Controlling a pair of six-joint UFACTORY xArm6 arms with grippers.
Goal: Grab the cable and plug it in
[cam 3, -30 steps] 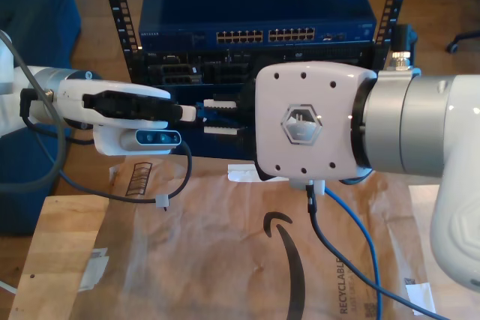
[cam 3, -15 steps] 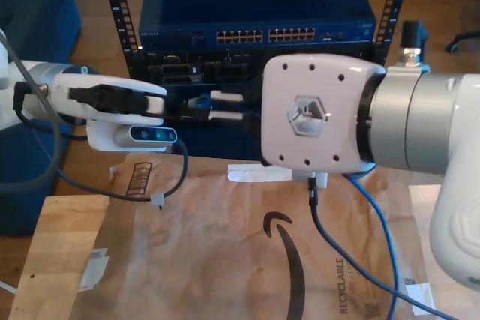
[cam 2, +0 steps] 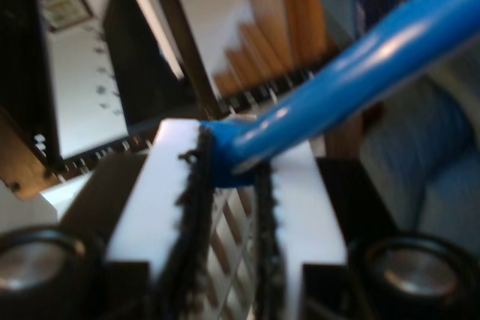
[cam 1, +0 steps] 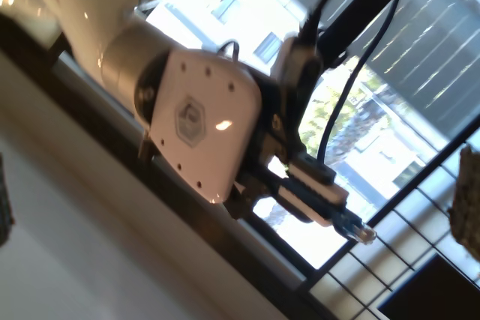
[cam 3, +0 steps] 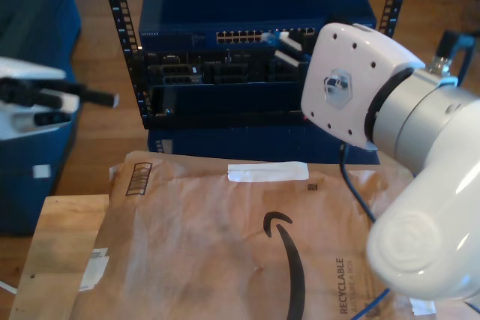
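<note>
The cable (cam 2: 352, 80) is bright blue and sits clamped between the two white fingers (cam 2: 161, 200) of my second gripper (cam 2: 232, 177), running up and away from the black pads. In the exterior view my second gripper (cam 3: 289, 44) is up at the front of the rack, and the cable's plug end (cam 3: 271, 36) is right at the row of ports on the blue switch (cam 3: 255, 5). I cannot tell from here whether the plug is touching a port. A short bit of the same blue line shows low down near the exterior view's right, beside my arm.

Below the rack lies a brown paper mailer (cam 3: 225, 245) with a black curved arrow printed on it and a strip of white tape (cam 3: 268, 172) near its far edge. It rests on a pale wooden table (cam 3: 60, 260). The floor around the rack is wood, and black rack rails (cam 3: 120, 13) with holes stand on both sides of the switch.

My first gripper (cam 3: 90, 104) is at the exterior view's left edge, well apart from the rack; it is open.

The first wrist view looks across at my second gripper (cam 1: 330, 211) from the side: the small plug (cam 1: 358, 231) sticks out past the fingertips, with bright windows and buildings behind. The second wrist view gives the close grip itself.
</note>
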